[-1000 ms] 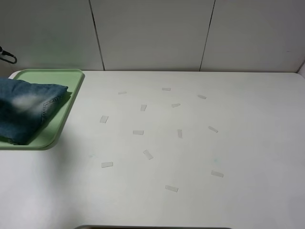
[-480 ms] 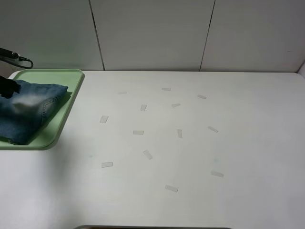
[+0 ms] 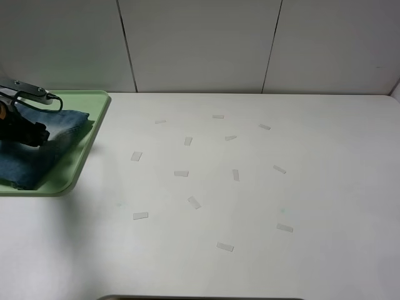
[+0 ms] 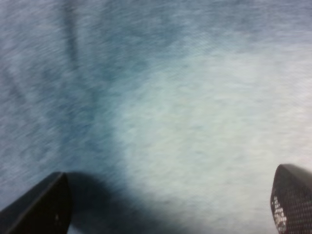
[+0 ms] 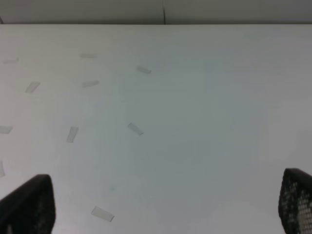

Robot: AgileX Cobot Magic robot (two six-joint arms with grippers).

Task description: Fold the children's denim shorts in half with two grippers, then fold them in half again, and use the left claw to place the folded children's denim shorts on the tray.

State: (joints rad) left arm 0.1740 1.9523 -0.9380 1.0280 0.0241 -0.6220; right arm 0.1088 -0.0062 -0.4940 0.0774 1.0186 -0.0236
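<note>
On my overhead feed the near part of the white table [image 3: 262,262] holds only small pale tape strips [image 3: 225,247], scattered from the near centre back toward the far edge.

My right gripper [image 5: 165,204] does not show overhead. On its own wrist camera I see its 2 black fingertips [image 5: 29,202] far apart at the frame's corners, jaws spread wide with nothing between them, looking out over bare table and tape strips.

At the left edge, in the middle distance, sits the pale green tray [image 3: 84,150], cut off by the frame on its left side. The children's denim shorts [image 3: 37,156] lie folded on it, a blue bundle that fills most of the visible tray, its near-left part running out of view.

My left claw [image 3: 25,132] sits directly over the far-left part of the shorts, black body with a grey top plate and a looped cable. From overhead I cannot tell whether it touches the cloth. Its wrist camera fills with blurred denim, the pale faded patch [image 4: 214,126] in the centre, and 2 dark fingertips [image 4: 41,204] wide apart at the corners: jaws open, no fabric pinched between them.

Beyond the table's far edge stands a grey panelled wall [image 3: 200,44].
</note>
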